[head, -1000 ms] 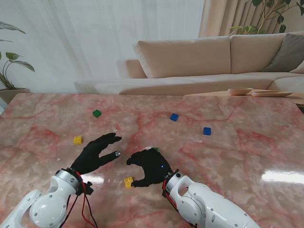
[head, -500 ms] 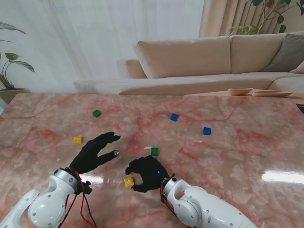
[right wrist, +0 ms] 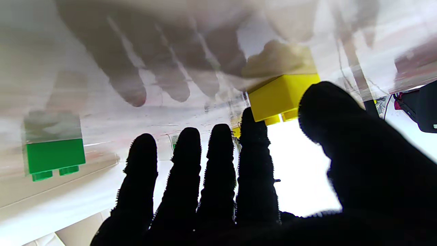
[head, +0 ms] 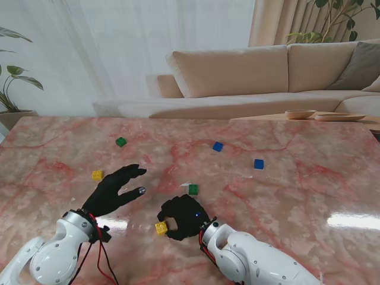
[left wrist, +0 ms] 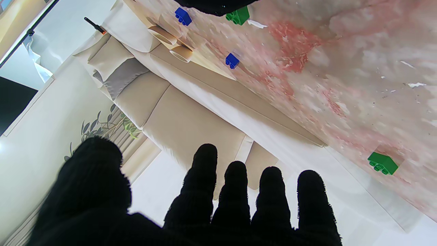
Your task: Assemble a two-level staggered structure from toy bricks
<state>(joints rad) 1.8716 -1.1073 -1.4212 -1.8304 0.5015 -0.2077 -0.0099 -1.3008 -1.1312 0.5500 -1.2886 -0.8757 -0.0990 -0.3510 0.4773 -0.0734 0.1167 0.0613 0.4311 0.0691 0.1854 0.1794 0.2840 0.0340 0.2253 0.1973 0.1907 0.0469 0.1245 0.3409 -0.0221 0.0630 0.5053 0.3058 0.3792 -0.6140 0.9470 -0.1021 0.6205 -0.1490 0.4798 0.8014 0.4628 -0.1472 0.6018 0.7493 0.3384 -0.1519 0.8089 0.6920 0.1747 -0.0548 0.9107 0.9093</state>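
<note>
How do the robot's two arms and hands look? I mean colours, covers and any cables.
Both hands, the left hand and the right hand, wear black knitted gloves with five fingers. One left fingertip shows a silvery spot, and a small blue light glows on the right glove. The arms are glossy white rounded shells with dark wrist rings. Red and black cables hang from the left wrist.

Beige sofa; potted plant; two shallow bowls
</note>
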